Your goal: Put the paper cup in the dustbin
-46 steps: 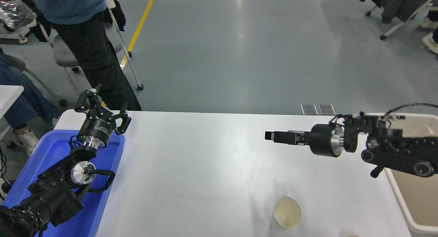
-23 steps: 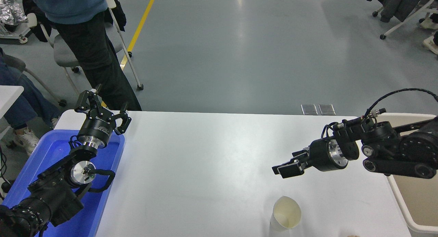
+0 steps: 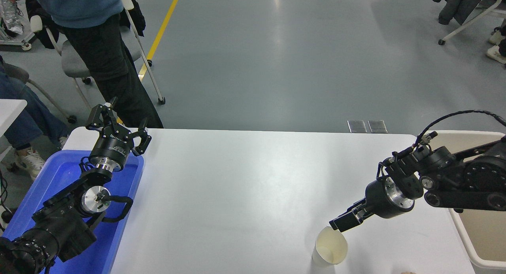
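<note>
The paper cup (image 3: 331, 248) stands upright on the white table (image 3: 245, 187) near its front edge, right of centre, showing its cream inside. My right gripper (image 3: 340, 222) comes in from the right, angled down and to the left, and looks open and empty. Its tips are just above and behind the cup's far rim, not around it. The beige dustbin (image 3: 466, 135) stands at the table's right end, partly hidden behind my right arm. My left gripper (image 3: 118, 125) is open and parked at the left over the blue tray.
A bright blue tray (image 3: 55, 179) sits at the table's left end under my left arm. A person (image 3: 95, 36) stands beyond the far left corner, next to chairs. Another person's legs show at the left edge.
My right gripper has swung down and toward the front of the table, from mid-table height to just above the cup's rim. The cup and left arm have not moved.
</note>
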`<state>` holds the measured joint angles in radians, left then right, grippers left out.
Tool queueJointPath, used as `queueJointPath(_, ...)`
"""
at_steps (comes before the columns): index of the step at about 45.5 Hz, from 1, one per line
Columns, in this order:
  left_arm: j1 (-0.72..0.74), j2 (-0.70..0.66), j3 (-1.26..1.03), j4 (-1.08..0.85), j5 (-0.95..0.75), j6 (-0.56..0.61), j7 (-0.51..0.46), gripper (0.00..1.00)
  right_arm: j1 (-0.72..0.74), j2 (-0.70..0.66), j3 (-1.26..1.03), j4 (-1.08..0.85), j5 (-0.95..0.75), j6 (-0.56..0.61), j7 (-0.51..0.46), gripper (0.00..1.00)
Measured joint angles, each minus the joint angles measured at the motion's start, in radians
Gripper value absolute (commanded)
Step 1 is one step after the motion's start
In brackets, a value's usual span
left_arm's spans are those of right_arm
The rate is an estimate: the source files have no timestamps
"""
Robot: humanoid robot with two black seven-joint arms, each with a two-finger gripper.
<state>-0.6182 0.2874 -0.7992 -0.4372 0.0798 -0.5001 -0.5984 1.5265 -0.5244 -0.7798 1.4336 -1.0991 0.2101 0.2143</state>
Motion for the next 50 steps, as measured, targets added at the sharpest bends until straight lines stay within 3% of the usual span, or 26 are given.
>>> queueJointPath(42, 0.000, 0.000, 0.000, 0.000, 0.000, 0.000, 0.000, 1.00, -0.182, 0.041, 0.025, -0.099, 0.001, -0.058, -0.009, 0.97)
queueJointPath(47, 0.000, 0.000, 0.000, 0.000, 0.000, 0.000, 0.000, 1.00, -0.189, 0.041, 0.027, -0.099, 0.001, -0.080, -0.007, 0.84)
queueJointPath(50, 0.000, 0.000, 0.000, 0.000, 0.000, 0.000, 0.000, 1.00, -0.193, 0.042, 0.027, -0.099, -0.002, -0.103, -0.004, 0.60)
